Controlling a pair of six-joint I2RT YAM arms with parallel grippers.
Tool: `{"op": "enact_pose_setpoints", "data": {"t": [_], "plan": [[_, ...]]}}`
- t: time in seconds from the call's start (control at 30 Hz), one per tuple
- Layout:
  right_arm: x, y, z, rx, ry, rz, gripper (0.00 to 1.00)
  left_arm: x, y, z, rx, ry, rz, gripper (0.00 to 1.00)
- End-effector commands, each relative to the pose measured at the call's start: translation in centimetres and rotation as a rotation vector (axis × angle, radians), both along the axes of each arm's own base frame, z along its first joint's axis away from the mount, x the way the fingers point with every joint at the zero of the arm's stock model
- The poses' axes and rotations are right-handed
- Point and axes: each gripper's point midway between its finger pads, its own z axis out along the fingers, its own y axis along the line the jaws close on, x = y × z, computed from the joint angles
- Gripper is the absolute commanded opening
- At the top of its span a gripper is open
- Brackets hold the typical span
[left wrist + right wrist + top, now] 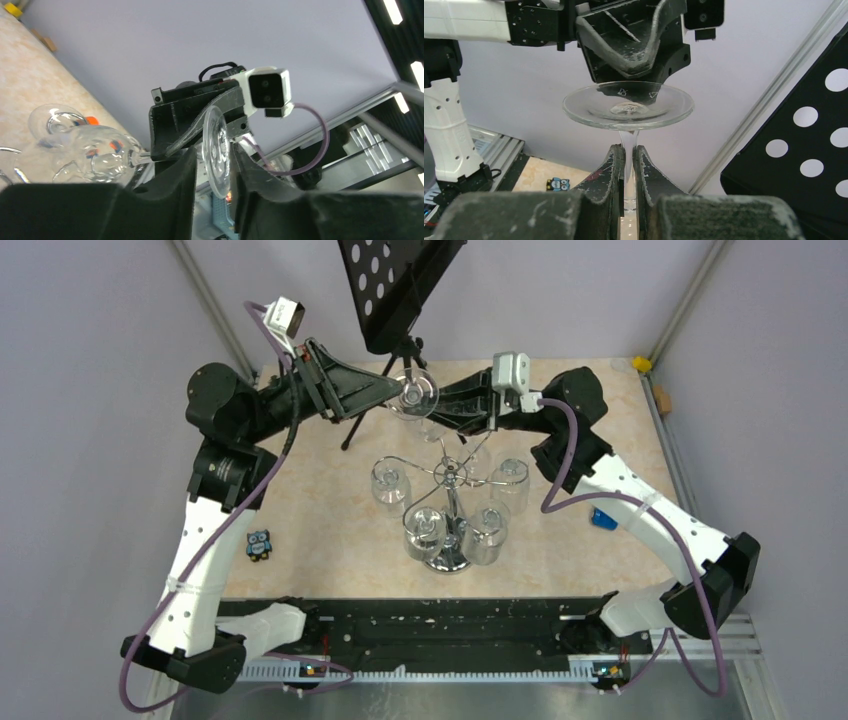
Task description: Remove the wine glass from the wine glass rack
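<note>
The wine glass (415, 395) hangs in the air, clear of the wine glass rack (449, 476), a chrome wire stand with curled arms on a round base. My right gripper (629, 155) is shut on its stem, just under the round foot (628, 105). My left gripper (215, 165) straddles that foot (218, 150) edge-on, jaws slightly apart, with a small gap at one finger. The bowl (100, 155) shows at the left of the left wrist view. In the top view the left gripper (392, 390) and right gripper (440, 405) meet at the glass.
Several more glasses (390, 485) hang upside down from the rack's arms. A black perforated music stand (400, 280) rises just behind the grippers. An owl figure (259, 545) lies at the left, a blue object (602, 518) at the right, a yellow one (641, 364) in the far corner.
</note>
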Motion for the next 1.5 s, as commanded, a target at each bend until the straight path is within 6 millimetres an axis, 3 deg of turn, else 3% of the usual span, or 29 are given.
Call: {"op": "enact_pose_setpoints", "data": {"t": [0.0,0.07,0.13,0.27,0.33,0.47,0.53,0.67,0.9,1.07,1.47], "plan": [[-1.0,-0.7,4.1,0.116,-0.070,-0.028,0.00,-1.9,0.6,2.8,-0.030,-0.149,0.018,0.51],[-0.9,-1.2,5.1,0.172,-0.082,-0.056,0.00,-1.8,0.8,2.8,-0.028,-0.162,0.046,0.67],[-0.8,-2.0,6.3,0.239,-0.090,-0.093,0.00,-1.5,1.0,2.6,-0.030,-0.169,0.071,0.74],[-0.6,-4.2,8.6,0.390,-0.103,-0.166,0.00,-1.1,1.1,2.1,-0.039,-0.164,0.091,0.78],[-0.6,-5.7,9.9,0.496,-0.076,-0.193,0.00,-0.8,1.4,2.9,-0.079,-0.180,0.125,0.79],[-0.5,-10.5,12.2,0.799,0.151,-0.172,0.00,-0.9,2.9,4.6,-0.232,-0.211,0.202,0.82],[-0.8,-12.5,12.4,0.903,0.229,-0.142,0.00,-0.6,3.0,4.4,-0.260,-0.197,0.208,0.82],[1.2,-16.4,12.6,1.089,0.471,-0.176,0.00,0.4,2.3,3.4,-0.257,-0.149,0.185,0.82],[3.6,-20.6,10.8,1.322,0.777,-0.175,0.00,0.4,-0.1,2.8,-0.271,-0.104,0.058,0.79],[5.1,-20.9,8.9,1.377,0.962,-0.147,0.00,0.4,-1.9,2.6,-0.270,-0.073,0.000,0.75],[6.1,-18.9,8.1,1.346,1.028,-0.077,0.00,-0.2,-5.3,2.9,-0.292,-0.034,-0.133,0.70]]}}
